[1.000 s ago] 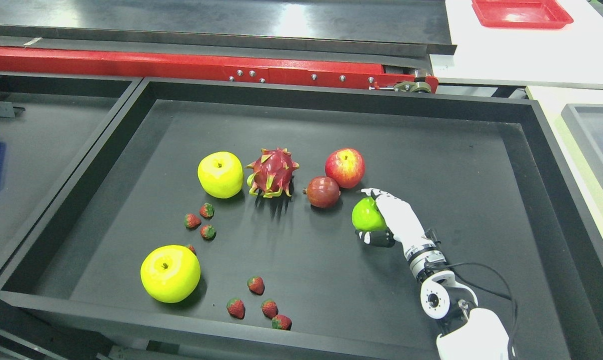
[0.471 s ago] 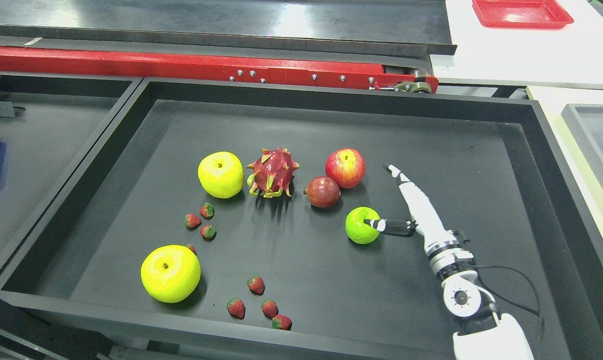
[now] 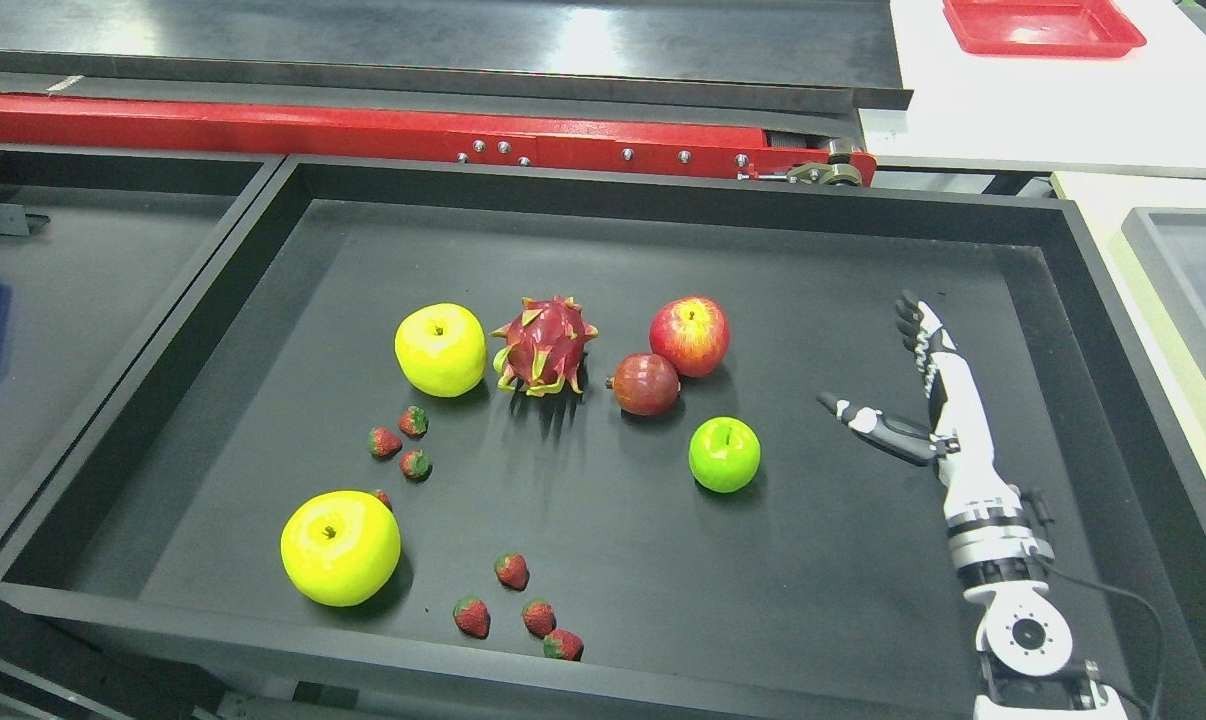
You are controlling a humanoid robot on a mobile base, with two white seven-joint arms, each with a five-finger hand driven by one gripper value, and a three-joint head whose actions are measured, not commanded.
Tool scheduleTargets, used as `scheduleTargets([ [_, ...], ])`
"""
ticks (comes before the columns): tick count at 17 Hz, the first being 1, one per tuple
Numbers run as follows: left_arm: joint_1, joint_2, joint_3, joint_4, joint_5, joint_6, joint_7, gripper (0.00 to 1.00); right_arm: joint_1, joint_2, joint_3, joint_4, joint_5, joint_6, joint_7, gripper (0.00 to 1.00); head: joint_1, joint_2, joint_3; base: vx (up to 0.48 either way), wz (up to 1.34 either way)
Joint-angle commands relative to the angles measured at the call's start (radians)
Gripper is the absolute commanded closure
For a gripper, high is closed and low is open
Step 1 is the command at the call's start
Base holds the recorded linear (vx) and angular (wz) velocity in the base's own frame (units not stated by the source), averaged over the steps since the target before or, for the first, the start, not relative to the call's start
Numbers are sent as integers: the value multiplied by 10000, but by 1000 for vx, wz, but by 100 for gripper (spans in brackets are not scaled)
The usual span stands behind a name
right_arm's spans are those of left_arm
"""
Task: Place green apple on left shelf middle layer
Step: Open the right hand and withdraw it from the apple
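A small green apple (image 3: 724,454) rests upright on the floor of the big black tray (image 3: 603,185), right of centre. Nothing touches it. My right hand (image 3: 878,375) is well to the apple's right, over the tray's right side. It is open, with the fingers pointing away and the thumb stretched toward the apple. The forearm rises from the lower right corner. My left arm does not show. No shelf appears in the head view.
Two large yellow apples (image 3: 440,349) (image 3: 340,546), a dragon fruit (image 3: 545,344), a red apple (image 3: 690,336), a dark red pomegranate (image 3: 646,383) and several strawberries (image 3: 511,570) lie in the tray. A red rail (image 3: 363,130) runs behind it. A red tray (image 3: 1043,25) sits far right.
My right hand moved away from the green apple and drew back to the right. The apple shifted slightly left and down, and now sits free with its stem up.
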Motion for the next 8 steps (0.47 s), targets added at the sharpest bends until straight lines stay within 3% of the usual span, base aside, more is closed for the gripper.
scheduleTargets([
  [1, 0, 175, 0, -1, 0, 3, -2, 0, 991, -175, 268, -825, -1268, 116, 333, 0, 0, 0, 0, 0, 0],
  [8, 0, 175, 0, -1, 0, -12, 13, 0, 1054, -175, 350, -825, -1299, 100, 272, 0, 0, 0, 0, 0, 0],
])
